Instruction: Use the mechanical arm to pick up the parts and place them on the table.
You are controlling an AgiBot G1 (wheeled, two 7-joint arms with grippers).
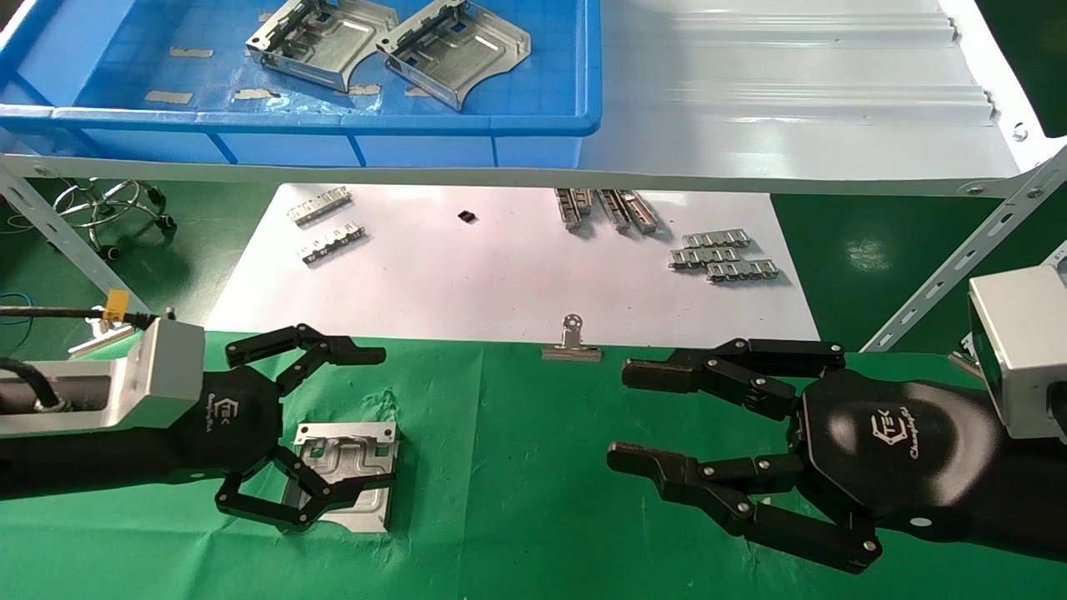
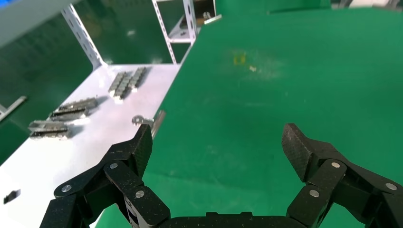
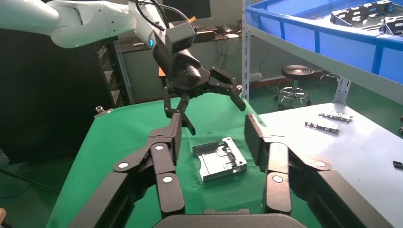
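Observation:
One silver part point(image 1: 354, 454) lies flat on the green-clothed table point(image 1: 517, 500), near its left side. My left gripper point(image 1: 354, 423) is open and empty. It hangs well above the part, fingers spread to either side and not touching it. The right wrist view shows this part point(image 3: 221, 159) with the left gripper point(image 3: 216, 116) above it. The left wrist view shows open fingers point(image 2: 138, 152) over bare cloth. Two more parts point(image 1: 321, 42) point(image 1: 454, 50) lie in the blue bin point(image 1: 333, 123) on the shelf. My right gripper point(image 1: 621, 415) is open and empty over the table's right side.
A white sheet point(image 1: 500, 267) behind the cloth holds small toothed strips point(image 1: 725, 254) point(image 1: 325, 204). A binder clip point(image 1: 572, 343) sits at the cloth's far edge. The grey ribbed shelf point(image 1: 792, 100) overhangs the back, with a slanted metal brace point(image 1: 959, 258) at the right.

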